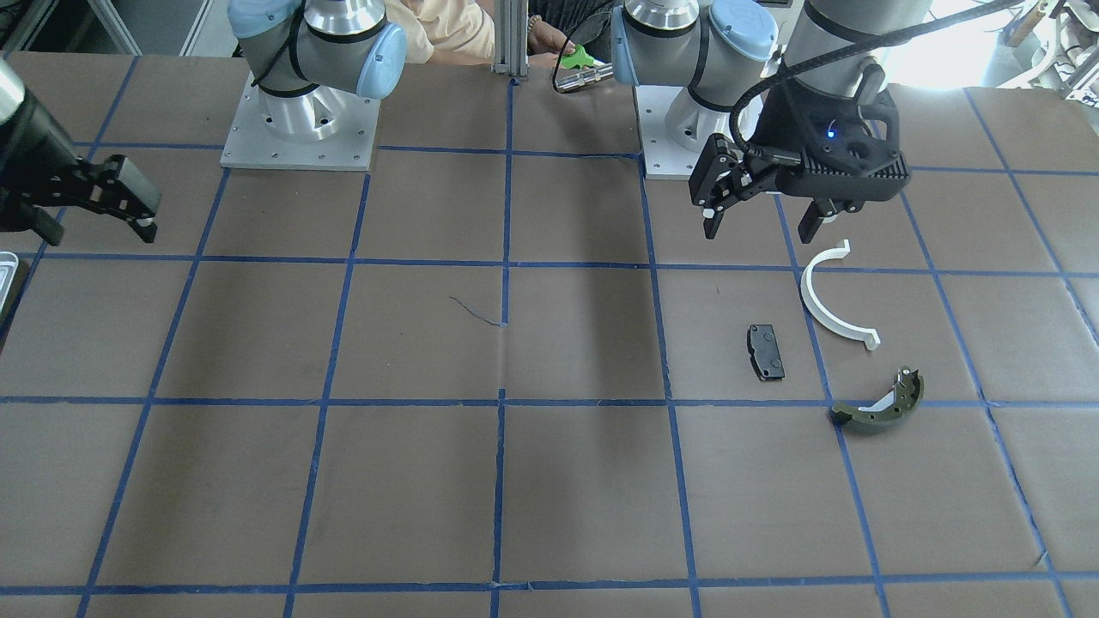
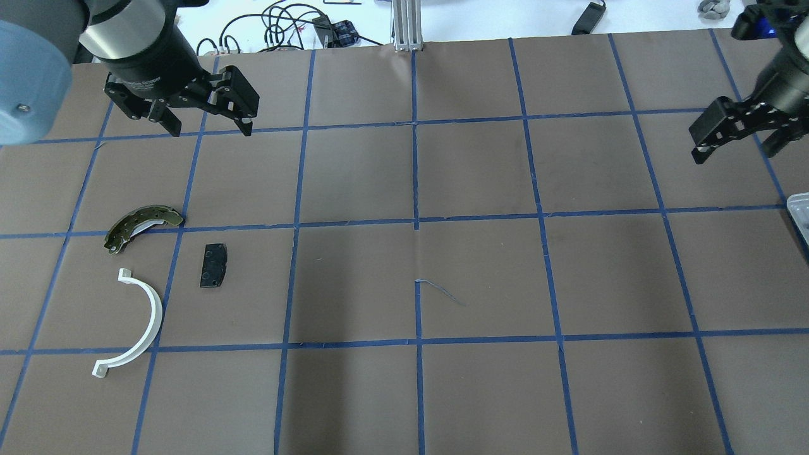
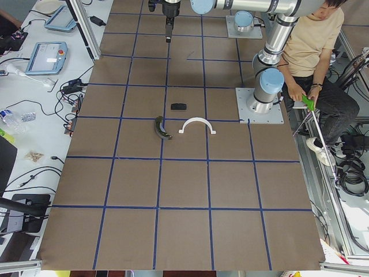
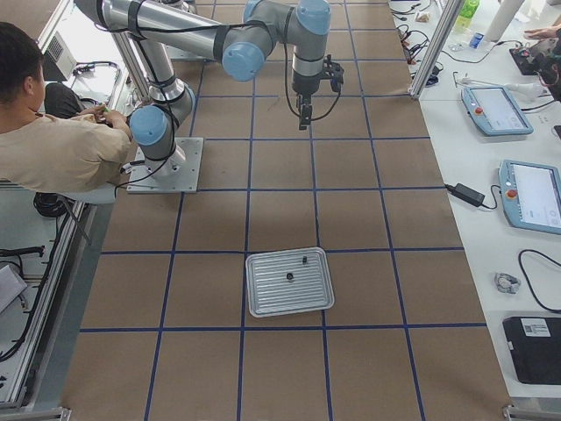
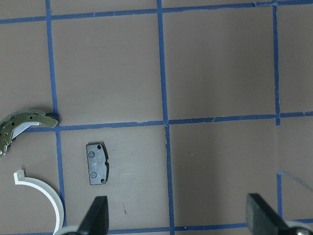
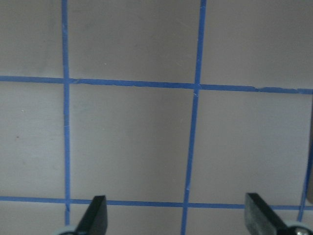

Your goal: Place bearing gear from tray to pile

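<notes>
DESK: Front-facing view, what runs?
PHOTOG: Right gripper (image 1: 99, 230) hangs near the tray (image 1: 7, 275), fingers spread wide, nothing held. Only a sliver of tray shows. Left gripper (image 1: 760, 227), equally wide and empty, hangs well apart from the tray, by the pile (image 1: 766, 352): ring (image 1: 809, 296), pad (image 1: 768, 356), shoe (image 1: 876, 412).
DESK: Overhead?
PHOTOG: Tray (image 2: 799, 215) lies to the robot's right of the right gripper (image 2: 736, 150). The pile (image 2: 213, 265) sits far from the tray, at the other end of the table (image 2: 480, 278).
DESK: The sides?
PHOTOG: From the left end, the pile (image 3: 178, 106); no tray in frame. From the right end, the whole tray (image 4: 248, 285), long side running away from the robot, two dark specks inside. The gear (image 4: 288, 277) is, I'd judge, one of them; too small to tell which, or how its axis lies. The right gripper (image 4: 302, 121) hangs beyond the tray, toward mid-table.
DESK: Wrists?
PHOTOG: Left: fingers (image 5: 98, 218) wide apart, pad (image 5: 97, 164) just off one tip. Right: fingers (image 6: 95, 215) wide apart over bare table (image 6: 127, 137); tray out of frame.
DESK: Who moves?
PHOTOG: The right gripper, in my view. It is the one near the tray, and the gear lies outboard to its right and below. Nothing lifted yet.
</notes>
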Motion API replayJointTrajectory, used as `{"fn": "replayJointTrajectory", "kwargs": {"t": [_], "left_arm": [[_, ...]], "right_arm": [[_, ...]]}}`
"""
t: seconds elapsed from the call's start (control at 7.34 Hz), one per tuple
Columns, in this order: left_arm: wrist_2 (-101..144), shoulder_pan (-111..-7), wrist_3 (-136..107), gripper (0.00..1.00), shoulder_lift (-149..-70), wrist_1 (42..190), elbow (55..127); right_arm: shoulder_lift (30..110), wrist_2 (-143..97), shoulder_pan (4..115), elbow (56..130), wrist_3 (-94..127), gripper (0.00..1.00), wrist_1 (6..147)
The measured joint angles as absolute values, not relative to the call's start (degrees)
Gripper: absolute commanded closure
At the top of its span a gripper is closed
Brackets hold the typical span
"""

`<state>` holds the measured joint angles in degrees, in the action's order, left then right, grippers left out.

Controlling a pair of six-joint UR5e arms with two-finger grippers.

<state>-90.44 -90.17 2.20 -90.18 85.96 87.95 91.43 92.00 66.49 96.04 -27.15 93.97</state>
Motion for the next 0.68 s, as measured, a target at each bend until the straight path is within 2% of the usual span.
{"fn": "replayJointTrajectory", "kwargs": {"t": [0.41,0.68], "left_arm": [[-90.39,-90.15,2.20,0.00,-90.19,85.96,87.87],[-90.59,-90.11,2.20,0.00,-90.03,85.96,87.94]], "right_arm": [[88.55,93.01,53.49,95.97,-43.05,0.00,96.34],[82.28,93.04,46.35,95.94,-52.57,0.00,104.55]]}}
